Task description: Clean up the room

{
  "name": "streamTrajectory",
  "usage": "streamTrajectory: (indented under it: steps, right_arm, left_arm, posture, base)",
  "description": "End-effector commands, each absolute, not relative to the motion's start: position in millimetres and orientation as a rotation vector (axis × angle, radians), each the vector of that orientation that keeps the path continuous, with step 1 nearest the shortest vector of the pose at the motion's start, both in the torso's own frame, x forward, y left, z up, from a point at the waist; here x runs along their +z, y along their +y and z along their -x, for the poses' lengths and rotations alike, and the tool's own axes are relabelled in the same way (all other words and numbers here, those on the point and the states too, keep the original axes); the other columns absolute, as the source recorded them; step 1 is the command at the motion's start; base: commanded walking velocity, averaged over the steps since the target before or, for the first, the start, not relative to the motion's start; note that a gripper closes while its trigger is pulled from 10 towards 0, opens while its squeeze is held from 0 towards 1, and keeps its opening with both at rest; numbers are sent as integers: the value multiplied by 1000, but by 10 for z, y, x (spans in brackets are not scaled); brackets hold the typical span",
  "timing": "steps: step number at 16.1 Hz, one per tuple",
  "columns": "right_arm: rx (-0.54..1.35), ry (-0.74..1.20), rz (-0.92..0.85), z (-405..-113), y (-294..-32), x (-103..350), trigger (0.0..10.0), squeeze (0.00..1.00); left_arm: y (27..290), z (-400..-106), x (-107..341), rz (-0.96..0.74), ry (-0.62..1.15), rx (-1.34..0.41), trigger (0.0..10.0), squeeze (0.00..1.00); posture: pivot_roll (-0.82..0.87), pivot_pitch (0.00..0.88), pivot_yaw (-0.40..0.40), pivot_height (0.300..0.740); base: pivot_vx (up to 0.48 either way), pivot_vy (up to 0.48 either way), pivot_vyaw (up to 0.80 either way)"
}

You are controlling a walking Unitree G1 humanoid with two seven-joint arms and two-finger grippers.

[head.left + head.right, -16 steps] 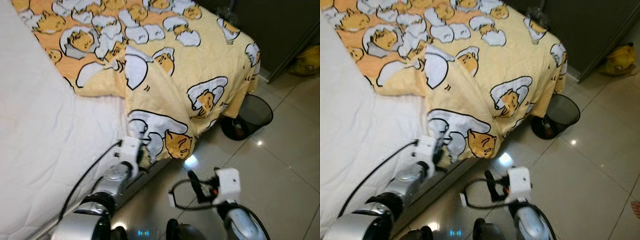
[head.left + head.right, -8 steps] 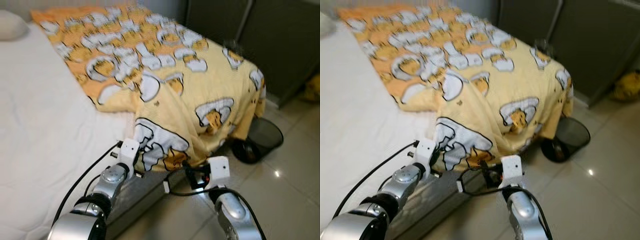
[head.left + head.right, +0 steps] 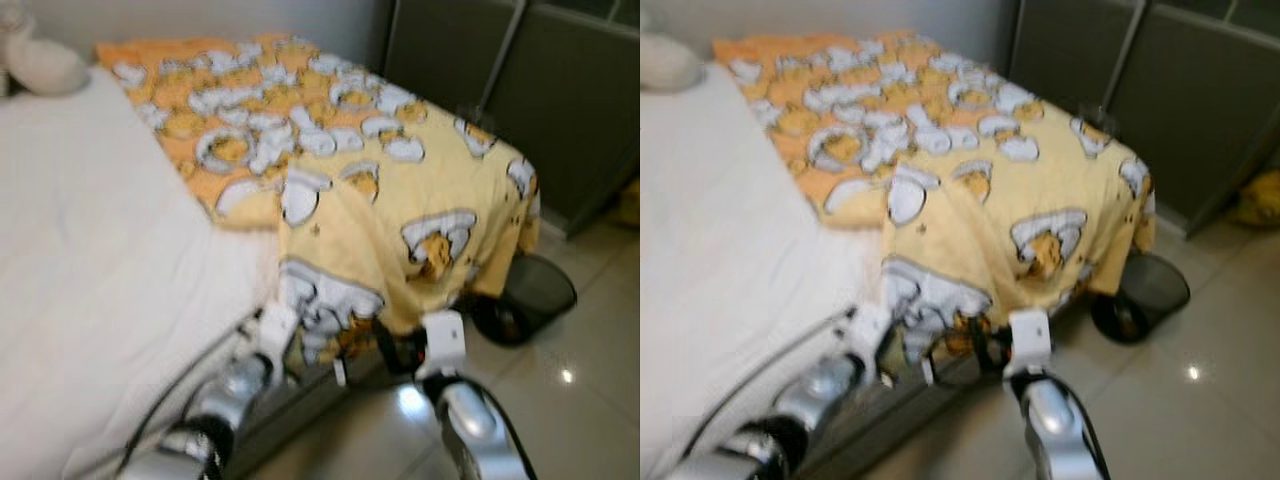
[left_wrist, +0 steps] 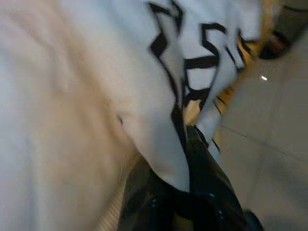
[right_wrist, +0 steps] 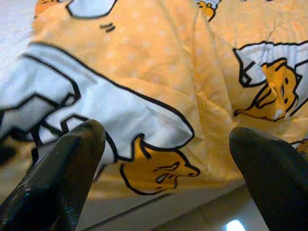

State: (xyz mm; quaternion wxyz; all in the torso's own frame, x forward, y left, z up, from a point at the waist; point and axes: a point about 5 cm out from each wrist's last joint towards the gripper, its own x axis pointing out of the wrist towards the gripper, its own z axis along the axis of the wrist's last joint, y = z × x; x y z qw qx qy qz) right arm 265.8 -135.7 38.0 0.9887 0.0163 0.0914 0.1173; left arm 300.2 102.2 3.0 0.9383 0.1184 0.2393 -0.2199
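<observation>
Half of the bed (image 3: 90, 250) lies bare, the yellow blanket (image 3: 400, 170) bunched over its far side and foot, so spreading remains; left gripper (image 4: 185, 159) is clamped on its hanging corner, right gripper (image 5: 163, 159) spread wide, low beside the same edge.

Glossy pale tiled floor (image 3: 590, 400) open beyond bed's corner. Black mesh wastebasket (image 3: 530, 300) on floor, just beside hanging edge of yellow cartoon-print blanket (image 3: 400, 190). Dark cabinet doors (image 3: 560, 90) close behind bed's far corner. White mattress surface (image 3: 90, 270) bare, cream pillow (image 3: 40, 60) at far end.
</observation>
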Motion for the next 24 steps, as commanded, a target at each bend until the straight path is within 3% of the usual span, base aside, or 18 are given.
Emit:
streamTrajectory:
  steps: [1,9,15,17,24]
  right_arm:
    - [221,181,-40,-2643,-1399,368,10000,0]
    - [206,154,-35,-2702,-1518,449,10000,0]
    - [207,151,-24,-2762,-1585,482,10000,0]
    - [231,165,-32,-2745,-1545,457,10000,0]
    - [267,200,-33,-2714,-1515,400,10000,0]
  left_arm:
    - [880,-2904,-34,-226,517,-562,10000,0]
    - [274,-2484,-147,-47,678,-1083,10000,0]
    - [192,-2276,-232,-194,712,-1285,10000,0]
    - [56,-2294,-114,18,730,-1340,10000,0]
    - [-133,-2291,48,297,783,-1394,10000,0]
  posture:
    - [21,51,5,740]
    - [3,53,0,740]
    - [7,50,2,740]
    - [9,53,4,740]
    - [12,54,-4,740]
  base:
    - [0,0,0]
    - [0,0,0]
    - [0,0,0]
    - [0,0,0]
    - [0,0,0]
